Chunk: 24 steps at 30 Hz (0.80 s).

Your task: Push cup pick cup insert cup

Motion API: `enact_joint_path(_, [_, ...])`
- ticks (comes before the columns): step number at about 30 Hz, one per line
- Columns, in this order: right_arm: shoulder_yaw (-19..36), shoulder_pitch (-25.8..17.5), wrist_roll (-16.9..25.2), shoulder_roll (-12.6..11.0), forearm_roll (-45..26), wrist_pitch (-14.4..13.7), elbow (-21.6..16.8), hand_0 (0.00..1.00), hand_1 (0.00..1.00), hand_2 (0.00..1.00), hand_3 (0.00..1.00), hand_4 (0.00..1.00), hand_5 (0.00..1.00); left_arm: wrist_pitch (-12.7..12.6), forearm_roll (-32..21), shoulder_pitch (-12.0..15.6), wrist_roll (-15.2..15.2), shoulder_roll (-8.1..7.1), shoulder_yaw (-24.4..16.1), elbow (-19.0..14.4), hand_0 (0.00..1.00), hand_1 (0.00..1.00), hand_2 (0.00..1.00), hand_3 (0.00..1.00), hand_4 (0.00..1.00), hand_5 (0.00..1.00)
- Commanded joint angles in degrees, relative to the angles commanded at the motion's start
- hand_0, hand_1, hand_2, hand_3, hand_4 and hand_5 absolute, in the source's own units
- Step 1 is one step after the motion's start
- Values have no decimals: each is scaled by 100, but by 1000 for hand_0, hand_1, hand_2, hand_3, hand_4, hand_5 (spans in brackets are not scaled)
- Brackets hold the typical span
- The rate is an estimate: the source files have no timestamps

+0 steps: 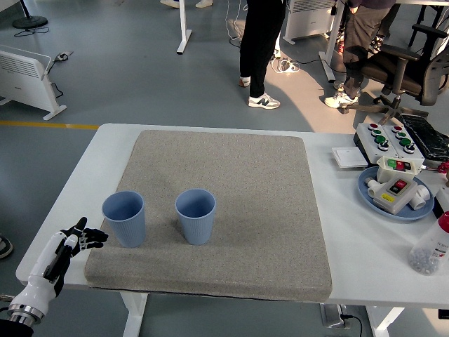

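Two cups are seen upright on a grey mat (231,210) in the lower left of the frame, both blue and ribbed, mouths open to the top. The left cup (125,218) is placed near the mat's left edge; the right cup (196,216) is placed beside it toward the lower centre, the two standing apart with a strip of bare mat between them. Nothing is seen inside either cup.

At the lower left corner the left hand (62,256) is brought in over the table (77,203), its white and black body angled up toward the left cup. Its fingers (90,237) are held extended and loosely spread, nothing being gripped. The fingertips are found just beside the left cup's lower wall; whether they touch it cannot be told. The hand is set off the mat, at its left edge.

The mat is spread over most of the table's middle, from the near edge up toward the far edge.

At the right of the frame a blue plate (372,189) is seen holding a white and yellow box with red and green buttons. Above it a control box (382,137) with red and green buttons is set beside a small white pad (349,157). At the right edge, lower down, a clear bottle (431,247) is partly cut off by the frame.

At the top centre, beyond the table, a person's legs (258,49) in dark trousers are seen on the floor, and an office chair (407,63) is placed at the upper right.
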<state>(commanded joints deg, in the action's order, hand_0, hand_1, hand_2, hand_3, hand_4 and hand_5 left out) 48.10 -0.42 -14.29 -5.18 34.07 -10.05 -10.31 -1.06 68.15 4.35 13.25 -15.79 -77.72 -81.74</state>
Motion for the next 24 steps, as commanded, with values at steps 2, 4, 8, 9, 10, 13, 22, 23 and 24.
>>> enact_joint_path(2, [-10, 4, -1, 2, -11, 0, 0, 530, 548, 668, 745, 378, 858, 15, 28, -36, -9, -13, 49, 33, 539, 574, 519, 440, 670, 998])
enact_joint_path(4, [-23, 9, -1, 4, -38, -1, 0, 530, 548, 668, 745, 378, 858, 36, 43, -88, -26, -23, 107, 98, 539, 574, 519, 440, 670, 998])
enact_joint_path(8, [-35, 17, -1, 11, -64, -1, 0, 530, 548, 668, 744, 372, 856, 76, 99, -220, -60, -31, 239, 262, 559, 594, 521, 444, 655, 998])
enact_joint_path(9, [-41, 17, 0, 10, -68, 1, 0, 530, 548, 668, 744, 372, 856, 78, 114, -258, -61, -33, 278, 300, 559, 594, 521, 444, 655, 998])
enact_joint_path(10, [-47, 17, 2, 9, -86, 1, 0, 530, 548, 668, 744, 372, 856, 77, 119, -287, -62, -34, 308, 325, 559, 594, 521, 444, 655, 998])
enact_joint_path(13, [-31, 16, -3, 11, -70, 2, 0, 530, 548, 667, 744, 369, 854, 75, 110, -373, -58, -31, 379, 383, 581, 591, 519, 445, 653, 998])
enact_joint_path(22, [24, 15, -27, 25, -20, 6, 0, 530, 548, 663, 743, 368, 854, 34, 49, -711, -52, -38, 624, 648, 611, 588, 520, 448, 650, 998])
enact_joint_path(23, [25, 14, -29, 26, -25, 6, 0, 530, 548, 663, 743, 368, 854, 32, 48, -732, -53, -39, 639, 662, 611, 588, 520, 448, 650, 998])
enact_joint_path(24, [26, 14, -29, 27, -26, 5, 0, 530, 548, 663, 743, 368, 854, 31, 47, -739, -54, -39, 645, 667, 611, 588, 520, 448, 650, 998])
